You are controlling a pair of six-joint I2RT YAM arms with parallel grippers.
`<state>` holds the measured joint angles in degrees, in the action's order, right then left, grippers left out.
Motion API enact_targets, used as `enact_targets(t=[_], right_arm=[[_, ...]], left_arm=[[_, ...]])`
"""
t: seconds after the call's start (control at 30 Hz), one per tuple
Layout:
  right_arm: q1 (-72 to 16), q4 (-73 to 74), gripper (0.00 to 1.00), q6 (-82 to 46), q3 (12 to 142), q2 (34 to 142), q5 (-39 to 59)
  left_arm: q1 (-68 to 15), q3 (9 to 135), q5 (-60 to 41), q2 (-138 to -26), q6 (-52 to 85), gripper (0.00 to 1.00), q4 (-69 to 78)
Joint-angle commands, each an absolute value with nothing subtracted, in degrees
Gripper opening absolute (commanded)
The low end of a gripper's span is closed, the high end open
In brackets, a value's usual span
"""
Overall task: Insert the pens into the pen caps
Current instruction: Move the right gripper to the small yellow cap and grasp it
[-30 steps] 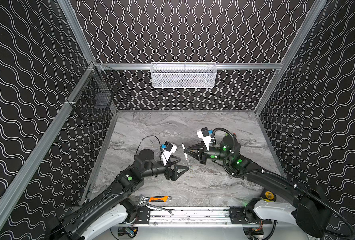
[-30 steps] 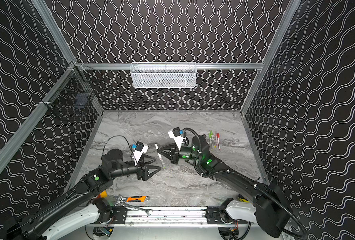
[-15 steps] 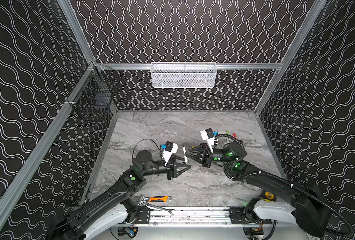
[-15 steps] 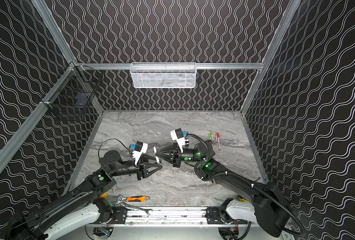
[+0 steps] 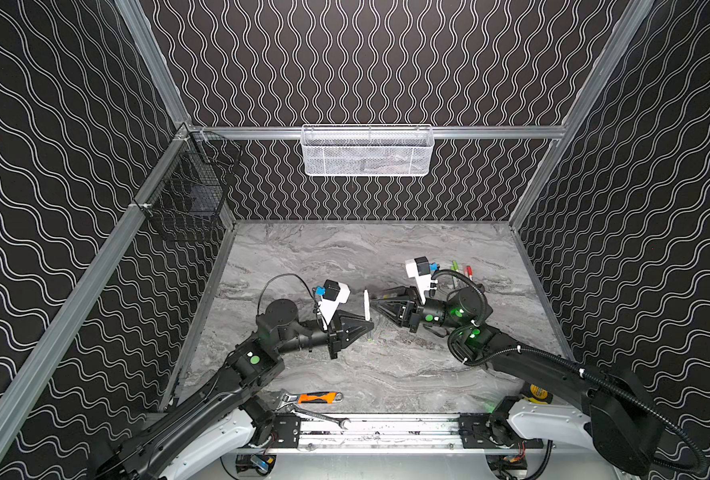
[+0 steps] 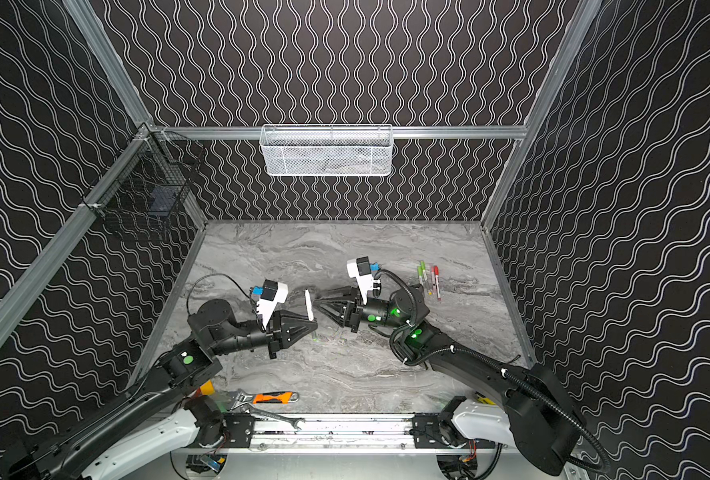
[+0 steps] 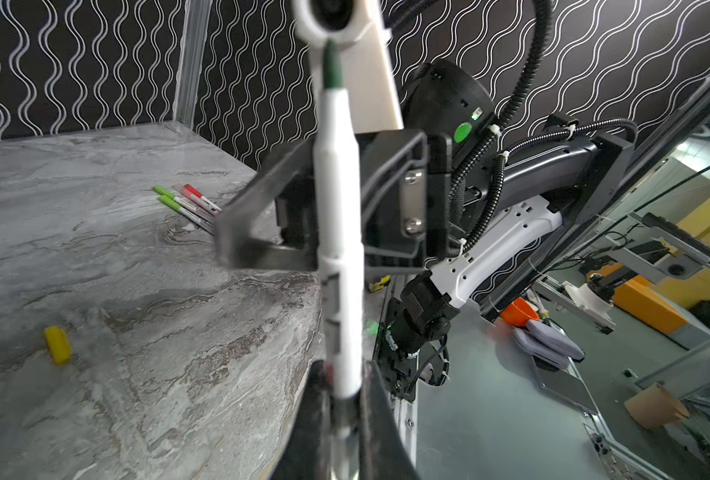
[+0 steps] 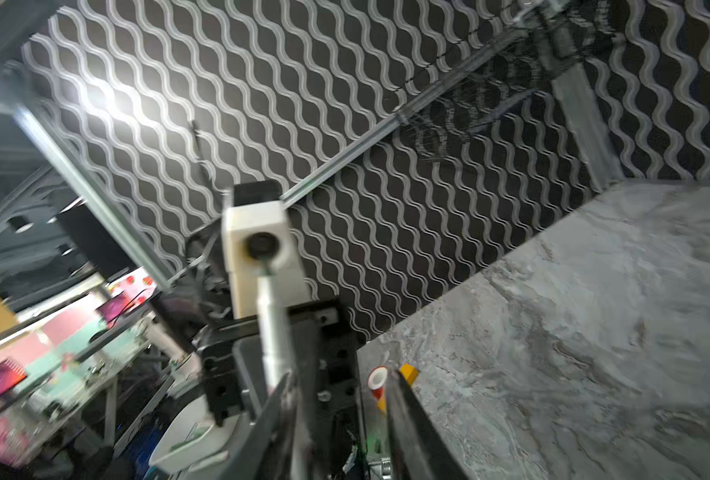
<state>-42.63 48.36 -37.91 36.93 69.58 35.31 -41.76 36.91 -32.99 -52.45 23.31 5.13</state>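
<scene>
A white-barrelled pen [image 5: 366, 304] with a dark green tip [image 7: 331, 66] stands upright near the table's middle. My left gripper [image 5: 369, 324] is shut on its lower end, and in the left wrist view the jaws [image 7: 342, 376] pinch the barrel [image 7: 338, 249]. My right gripper [image 5: 373, 300] faces it from the right with its fingers open. In the right wrist view the barrel [image 8: 276, 332] lies beside one finger [image 8: 280, 411]. A yellow pen cap [image 7: 58, 345] lies on the table on the far side of the left gripper. Three capped pens [image 6: 428, 276] lie at the back right.
An orange-handled wrench [image 5: 318, 397] and a steel spanner [image 5: 322, 415] lie at the front edge. A white mesh basket [image 5: 368, 151] hangs on the back wall and a black wire basket [image 5: 187, 199] on the left wall. A small red-and-white cylinder [image 8: 377, 384] shows beside my right finger.
My left gripper has risen a little and shut on the pen. My right gripper, which held the pen before, has opened its fingers off it.
</scene>
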Motion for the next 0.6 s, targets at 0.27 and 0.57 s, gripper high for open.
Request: enact_targets(t=[0.27, 0.57], right_arm=[[-41.74, -2.20, 0.54, -31.60, 53.64, 81.54, 2.98], [-35.60, -19.90, 0.56, -29.18, 69.66, 102.07, 1.30]], left_arm=[[-41.75, 47.90, -21.82, -51.01, 12.62, 0.00, -28.24], [-41.66, 49.19, -27.49, -50.58, 6.62, 0.00, -33.51]])
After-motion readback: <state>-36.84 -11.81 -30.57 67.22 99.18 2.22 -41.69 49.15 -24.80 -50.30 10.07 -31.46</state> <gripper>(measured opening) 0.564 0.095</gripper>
